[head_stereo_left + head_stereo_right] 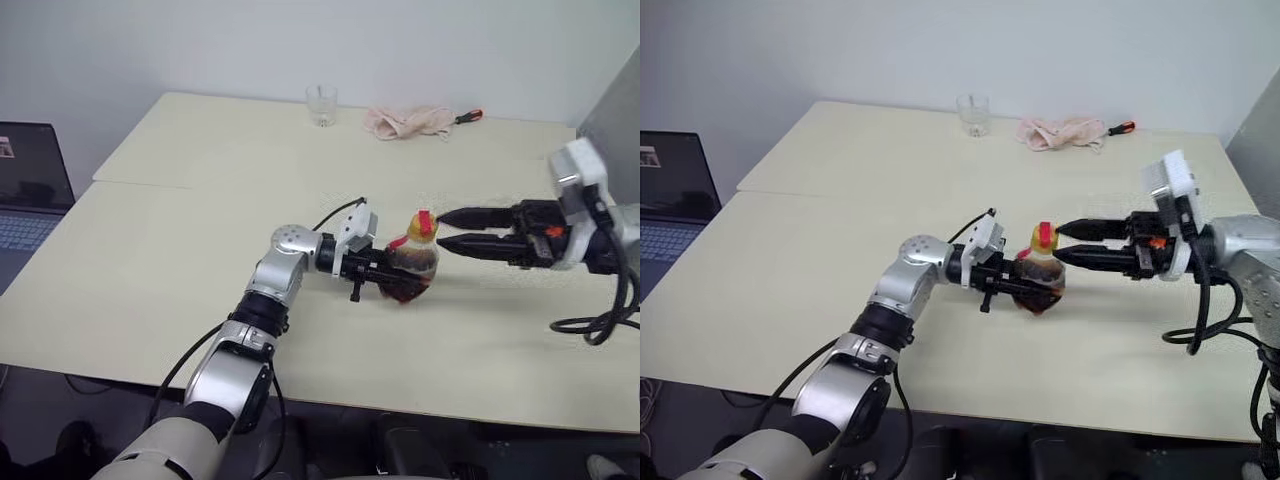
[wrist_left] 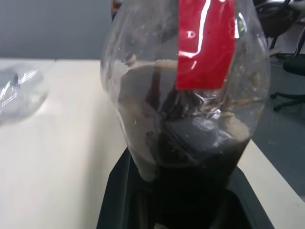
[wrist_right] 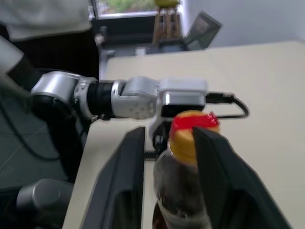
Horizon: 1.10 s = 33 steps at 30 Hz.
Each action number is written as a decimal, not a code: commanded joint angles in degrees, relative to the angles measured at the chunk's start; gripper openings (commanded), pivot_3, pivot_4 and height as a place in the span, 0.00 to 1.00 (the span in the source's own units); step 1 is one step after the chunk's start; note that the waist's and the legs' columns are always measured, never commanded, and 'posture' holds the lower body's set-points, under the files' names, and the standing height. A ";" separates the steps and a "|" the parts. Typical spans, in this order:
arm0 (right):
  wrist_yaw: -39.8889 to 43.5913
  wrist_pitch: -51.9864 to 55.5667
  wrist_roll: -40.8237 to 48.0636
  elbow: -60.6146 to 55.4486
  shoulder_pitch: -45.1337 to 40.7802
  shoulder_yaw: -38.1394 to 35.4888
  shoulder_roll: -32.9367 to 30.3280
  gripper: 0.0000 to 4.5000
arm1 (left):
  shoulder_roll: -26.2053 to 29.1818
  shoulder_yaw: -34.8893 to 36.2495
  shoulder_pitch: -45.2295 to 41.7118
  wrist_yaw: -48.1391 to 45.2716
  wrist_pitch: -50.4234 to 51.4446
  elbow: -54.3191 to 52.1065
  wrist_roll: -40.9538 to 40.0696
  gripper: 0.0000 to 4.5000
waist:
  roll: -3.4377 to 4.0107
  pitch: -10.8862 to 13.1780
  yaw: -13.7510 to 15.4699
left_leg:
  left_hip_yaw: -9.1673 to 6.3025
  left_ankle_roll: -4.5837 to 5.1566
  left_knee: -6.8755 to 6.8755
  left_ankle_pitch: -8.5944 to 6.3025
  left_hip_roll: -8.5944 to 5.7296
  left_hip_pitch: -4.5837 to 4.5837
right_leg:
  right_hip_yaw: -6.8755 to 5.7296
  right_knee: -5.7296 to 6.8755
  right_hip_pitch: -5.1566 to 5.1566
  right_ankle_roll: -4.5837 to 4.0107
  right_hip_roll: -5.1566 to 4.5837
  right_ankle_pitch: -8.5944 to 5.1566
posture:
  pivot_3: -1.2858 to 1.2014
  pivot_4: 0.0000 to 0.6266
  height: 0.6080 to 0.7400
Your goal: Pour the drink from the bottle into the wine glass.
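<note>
The bottle (image 1: 415,255) is held a little above the table's middle, upright with a slight tilt. My left gripper (image 1: 385,272) is shut on its bulbous body from the left. Dark drink (image 2: 195,162) fills the lower part of the body, below the red label (image 2: 206,43). The yellow-and-red cap (image 3: 193,131) is on. My right gripper (image 1: 442,228) reaches in level from the right, open, one finger on each side of the cap. One finger (image 3: 217,162) lies against the cap and the other (image 3: 125,167) stands a little off it. The wine glass is partly in view at the left edge of my left wrist view.
A short clear tumbler (image 1: 321,105) stands at the table's far edge. A pink cloth (image 1: 408,122) and a red-handled screwdriver (image 1: 470,116) lie to its right. A laptop (image 1: 30,190) sits off the table's left side. A black cable (image 1: 600,320) loops under my right arm.
</note>
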 commanded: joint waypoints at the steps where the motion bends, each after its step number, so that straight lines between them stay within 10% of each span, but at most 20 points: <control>1: -6.54 3.64 6.93 -6.11 1.31 -8.31 -1.01 0.66 | -0.60 -0.07 -2.29 -0.12 -1.75 -0.95 -1.76 0.15 | 0.00 0.00 -0.03 | 0.00 0.00 0.00 0.00 0.00 0.00 | 0.00 0.00 0.00 0.00 0.00 0.00 | 0.52 0.24 1.00; 5: -26.34 8.15 14.33 -14.68 5.31 -14.10 0.83 0.98 | -0.88 0.18 -3.35 0.34 -3.30 1.86 -1.61 0.15 | 0.00 0.00 -0.24 | -0.02 0.00 -0.01 0.00 0.00 0.04 | 0.03 0.02 0.02 0.21 0.02 -0.12 | 0.52 0.24 1.00; 13: -59.54 7.31 23.77 -27.81 5.83 -4.58 5.98 1.00 | -2.01 0.28 -5.58 -0.08 -5.88 7.39 -1.49 0.15 | 0.00 0.00 -0.34 | -0.02 0.00 -0.02 0.00 -0.01 0.02 | 0.10 0.00 0.00 0.27 0.04 -0.15 | 0.52 0.24 1.00; 33: -70.03 8.07 10.93 -22.72 -1.08 7.65 12.42 1.00 | -2.09 0.56 -6.13 -0.32 -6.95 8.43 -1.62 0.15 | 0.00 -0.01 -0.23 | -0.03 0.01 -0.03 0.00 0.01 -0.06 | 0.11 -0.09 -0.01 0.26 0.03 -0.15 | 0.52 0.24 1.00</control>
